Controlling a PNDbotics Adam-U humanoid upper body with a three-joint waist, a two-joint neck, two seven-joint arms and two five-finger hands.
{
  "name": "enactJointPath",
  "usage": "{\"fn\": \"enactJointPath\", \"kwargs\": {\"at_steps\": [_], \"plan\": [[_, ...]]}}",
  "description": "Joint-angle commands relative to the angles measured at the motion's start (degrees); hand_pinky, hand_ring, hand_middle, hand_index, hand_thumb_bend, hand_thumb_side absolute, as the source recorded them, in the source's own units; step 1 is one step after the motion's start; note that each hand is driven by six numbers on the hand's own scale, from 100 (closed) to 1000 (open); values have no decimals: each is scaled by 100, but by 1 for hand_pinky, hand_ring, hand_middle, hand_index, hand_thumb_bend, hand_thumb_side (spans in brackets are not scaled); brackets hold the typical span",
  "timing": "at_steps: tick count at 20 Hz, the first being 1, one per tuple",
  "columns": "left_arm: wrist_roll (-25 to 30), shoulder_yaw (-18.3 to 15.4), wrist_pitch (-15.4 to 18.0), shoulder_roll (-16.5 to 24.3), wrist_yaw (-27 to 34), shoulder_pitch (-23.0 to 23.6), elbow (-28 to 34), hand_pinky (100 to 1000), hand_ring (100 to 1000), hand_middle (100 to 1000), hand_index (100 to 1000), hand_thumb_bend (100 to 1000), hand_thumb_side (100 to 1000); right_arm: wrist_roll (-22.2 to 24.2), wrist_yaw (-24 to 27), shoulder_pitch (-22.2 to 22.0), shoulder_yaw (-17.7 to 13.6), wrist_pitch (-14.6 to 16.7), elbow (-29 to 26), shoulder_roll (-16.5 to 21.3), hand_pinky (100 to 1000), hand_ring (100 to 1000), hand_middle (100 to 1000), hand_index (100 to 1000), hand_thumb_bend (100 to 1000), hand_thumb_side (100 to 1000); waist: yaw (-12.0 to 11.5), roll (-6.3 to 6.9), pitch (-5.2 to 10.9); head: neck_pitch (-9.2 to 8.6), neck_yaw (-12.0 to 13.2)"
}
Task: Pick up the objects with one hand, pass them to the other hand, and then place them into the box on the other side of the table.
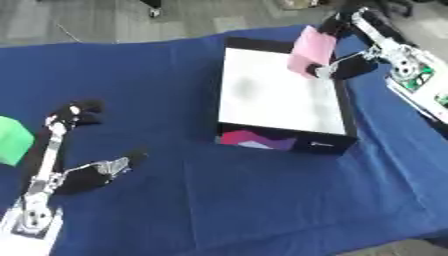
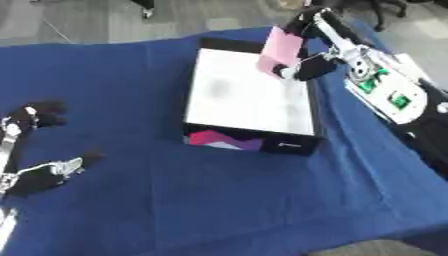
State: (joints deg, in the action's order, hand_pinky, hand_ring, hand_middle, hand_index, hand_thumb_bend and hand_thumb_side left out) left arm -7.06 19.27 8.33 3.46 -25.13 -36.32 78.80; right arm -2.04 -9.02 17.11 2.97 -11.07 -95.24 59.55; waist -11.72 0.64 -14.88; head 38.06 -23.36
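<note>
Both views are soft and blurred, so fine detail on the hands is hard to read. A green block shows only in the left eye view, cut off by the left edge of the frame, and its full shape cannot be made out. The right forearm is clipped at the right edge, with a white and green panel on it. The table is covered in a dark blue cloth with faint creases. In the upper middle sits a shallow rectangular box, black-walled with a plain white floor and a pink and purple pattern on its near wall. A chunky pink object, matte and roughly cube-shaped, is held tilted above the box's far right corner, pinched between the thumb and fingers of the right hand, which reaches in from the upper right. The left hand lies in the lower left of the frame, well apart from the box, holding nothing, with its black-tipped fingers spread and relaxed over the cloth.
</note>
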Motion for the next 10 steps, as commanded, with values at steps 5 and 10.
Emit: {"fn": "enactJointPath", "kwargs": {"at_steps": [5, 10], "plan": [[-23, -11, 3, -5, 16, -85, 121, 754, 637, 671, 801, 848, 470, 455, -338, 47, -33, 203, -9, 119, 808, 757, 629, 814, 664, 100, -1, 69, 170, -62, -23], [-32, -14, 0, -7, 16, -70, 114, 756, 637, 672, 802, 856, 477, 584, -587, 42, -61, 299, -18, 102, 853, 854, 798, 890, 755, 183, 5, 72, 167, -46, -15]]}}
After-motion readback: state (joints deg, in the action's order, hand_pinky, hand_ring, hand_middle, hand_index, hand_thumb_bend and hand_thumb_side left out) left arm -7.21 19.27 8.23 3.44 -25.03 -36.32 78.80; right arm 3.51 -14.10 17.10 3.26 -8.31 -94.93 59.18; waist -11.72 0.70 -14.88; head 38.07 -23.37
